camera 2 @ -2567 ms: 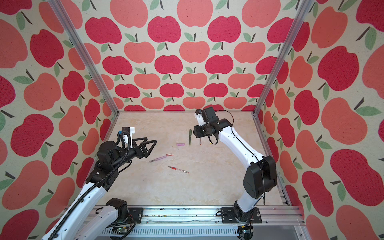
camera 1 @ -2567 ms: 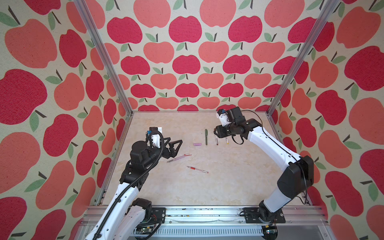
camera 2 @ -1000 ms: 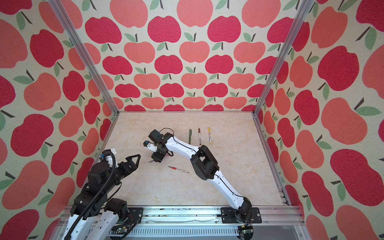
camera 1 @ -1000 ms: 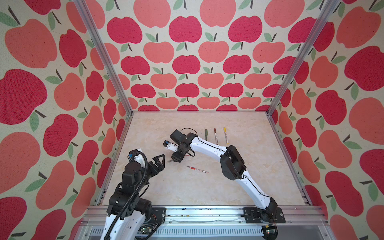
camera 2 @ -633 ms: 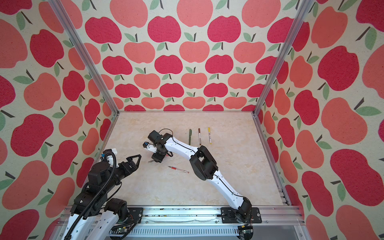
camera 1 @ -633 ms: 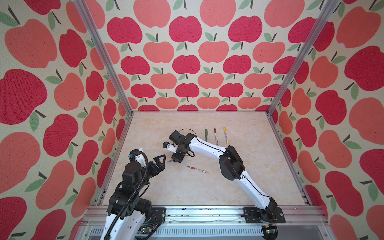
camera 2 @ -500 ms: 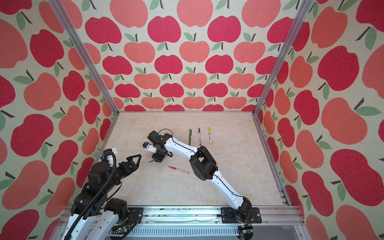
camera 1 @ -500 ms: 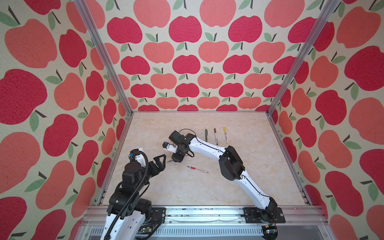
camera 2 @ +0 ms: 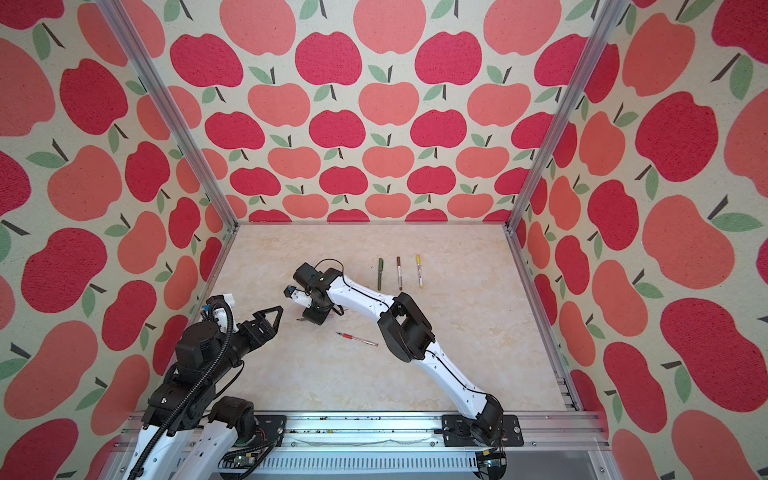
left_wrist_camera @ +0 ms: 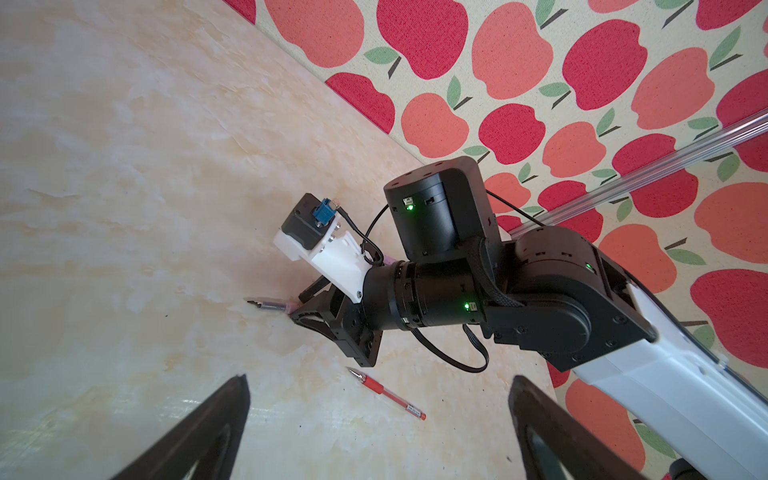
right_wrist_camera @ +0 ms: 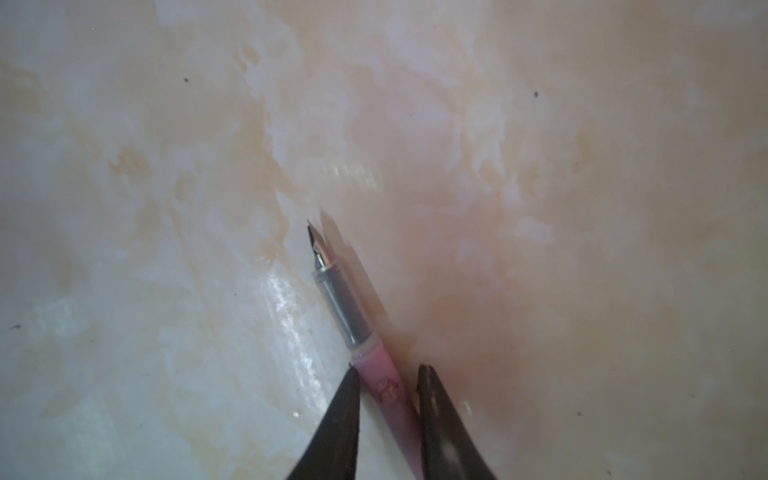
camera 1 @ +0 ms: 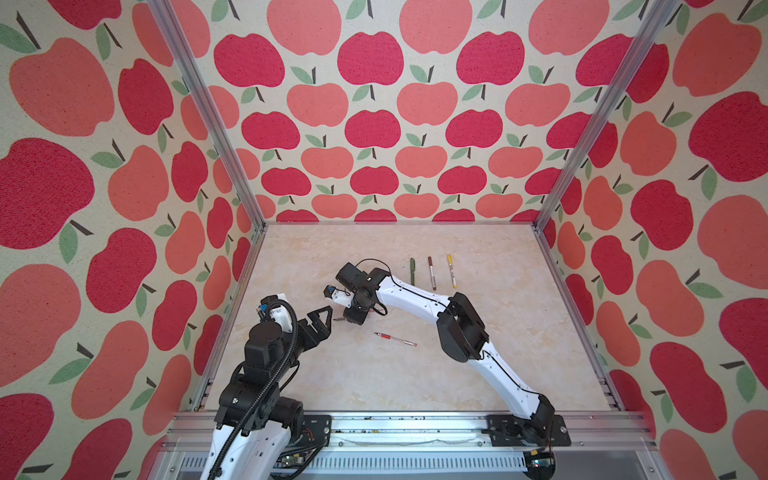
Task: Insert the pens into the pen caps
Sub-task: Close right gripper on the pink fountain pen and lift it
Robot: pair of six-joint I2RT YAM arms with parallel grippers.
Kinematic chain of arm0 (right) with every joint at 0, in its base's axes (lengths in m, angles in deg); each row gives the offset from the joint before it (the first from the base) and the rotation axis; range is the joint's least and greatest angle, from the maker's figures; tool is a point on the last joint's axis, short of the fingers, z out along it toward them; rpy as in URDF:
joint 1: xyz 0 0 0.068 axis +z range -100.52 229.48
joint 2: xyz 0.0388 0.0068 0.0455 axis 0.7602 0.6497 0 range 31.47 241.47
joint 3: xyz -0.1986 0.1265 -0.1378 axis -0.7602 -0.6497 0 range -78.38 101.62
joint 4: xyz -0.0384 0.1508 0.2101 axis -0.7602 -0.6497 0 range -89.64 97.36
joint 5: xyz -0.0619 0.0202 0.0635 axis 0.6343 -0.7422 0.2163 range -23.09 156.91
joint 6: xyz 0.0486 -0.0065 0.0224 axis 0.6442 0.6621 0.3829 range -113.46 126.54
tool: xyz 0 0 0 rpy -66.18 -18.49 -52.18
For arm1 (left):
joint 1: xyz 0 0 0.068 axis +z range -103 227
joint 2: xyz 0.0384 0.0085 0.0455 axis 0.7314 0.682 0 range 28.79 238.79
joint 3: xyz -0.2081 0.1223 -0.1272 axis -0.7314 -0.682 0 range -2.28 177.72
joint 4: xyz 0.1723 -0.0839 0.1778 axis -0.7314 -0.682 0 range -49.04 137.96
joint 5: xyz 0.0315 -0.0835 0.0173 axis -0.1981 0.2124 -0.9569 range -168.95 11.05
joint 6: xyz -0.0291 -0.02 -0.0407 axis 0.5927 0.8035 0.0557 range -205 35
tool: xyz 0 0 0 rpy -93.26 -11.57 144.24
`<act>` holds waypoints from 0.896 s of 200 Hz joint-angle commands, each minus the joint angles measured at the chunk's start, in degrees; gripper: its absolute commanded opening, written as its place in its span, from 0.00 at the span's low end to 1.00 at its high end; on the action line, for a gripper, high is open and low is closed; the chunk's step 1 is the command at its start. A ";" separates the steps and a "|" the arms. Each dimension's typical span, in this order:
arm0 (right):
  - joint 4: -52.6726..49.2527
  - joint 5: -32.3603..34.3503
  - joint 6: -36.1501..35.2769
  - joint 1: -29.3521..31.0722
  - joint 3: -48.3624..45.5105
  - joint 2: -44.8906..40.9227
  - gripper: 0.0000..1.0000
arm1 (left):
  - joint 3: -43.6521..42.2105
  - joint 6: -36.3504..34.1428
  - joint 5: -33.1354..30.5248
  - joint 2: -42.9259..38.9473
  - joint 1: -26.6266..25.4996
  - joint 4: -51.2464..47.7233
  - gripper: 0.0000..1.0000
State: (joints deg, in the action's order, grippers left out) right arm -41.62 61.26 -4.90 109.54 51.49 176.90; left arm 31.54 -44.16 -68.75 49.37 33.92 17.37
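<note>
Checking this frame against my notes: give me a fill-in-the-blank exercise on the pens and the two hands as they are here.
1. The fountain pen straddled by the fingers of the right hand is coloured ___.
2. The left hand holds nothing, and its jaws stand ___.
3. Between the dark green capped pen and the yellow-capped white pen lies a white pen whose cap is ___.

Missing words: pink; open; brown.
</note>
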 commanded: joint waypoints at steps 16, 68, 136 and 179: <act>-3.95 -3.22 1.76 1.34 0.24 2.81 0.20 | -0.16 -1.33 1.40 0.69 0.58 1.85 0.99; -2.95 -4.00 3.68 1.40 0.36 2.93 0.12 | 0.16 -1.86 1.64 0.30 0.81 1.19 0.99; 6.41 -9.90 12.41 -0.78 -7.77 -4.83 0.11 | 0.52 -4.14 3.62 0.25 1.01 2.18 0.99; 19.13 -15.97 20.75 -4.46 -19.80 -14.34 0.13 | 0.45 -5.44 7.51 0.73 1.04 5.05 0.99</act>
State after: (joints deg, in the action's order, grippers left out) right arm -30.80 50.77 8.89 107.55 36.69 169.47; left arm 31.54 -47.46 -64.51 49.90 34.66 18.94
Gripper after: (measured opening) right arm 0.134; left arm 0.994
